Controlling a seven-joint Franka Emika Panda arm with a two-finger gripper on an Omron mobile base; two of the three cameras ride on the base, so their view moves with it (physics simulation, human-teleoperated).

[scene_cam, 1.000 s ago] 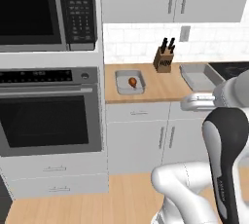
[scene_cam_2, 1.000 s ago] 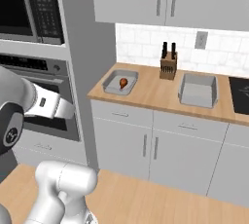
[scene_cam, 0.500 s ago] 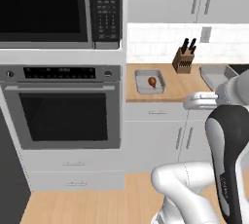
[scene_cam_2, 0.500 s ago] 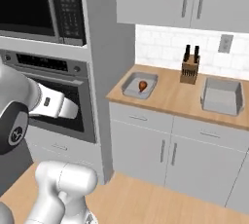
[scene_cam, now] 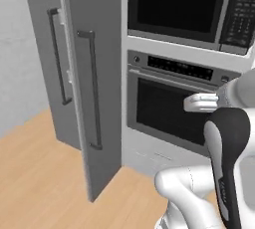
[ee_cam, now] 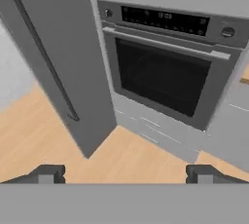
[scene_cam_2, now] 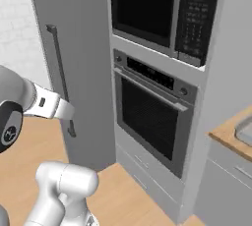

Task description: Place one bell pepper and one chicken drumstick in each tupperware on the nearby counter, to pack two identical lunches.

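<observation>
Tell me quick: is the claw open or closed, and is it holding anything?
Claw: open, fingertips spread wide apart, nothing held between them.

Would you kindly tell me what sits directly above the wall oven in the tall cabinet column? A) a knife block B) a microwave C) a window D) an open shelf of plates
B: a dark-fronted microwave with a keypad at its right sits right above the wall oven, beside the tall grey fridge.
</observation>
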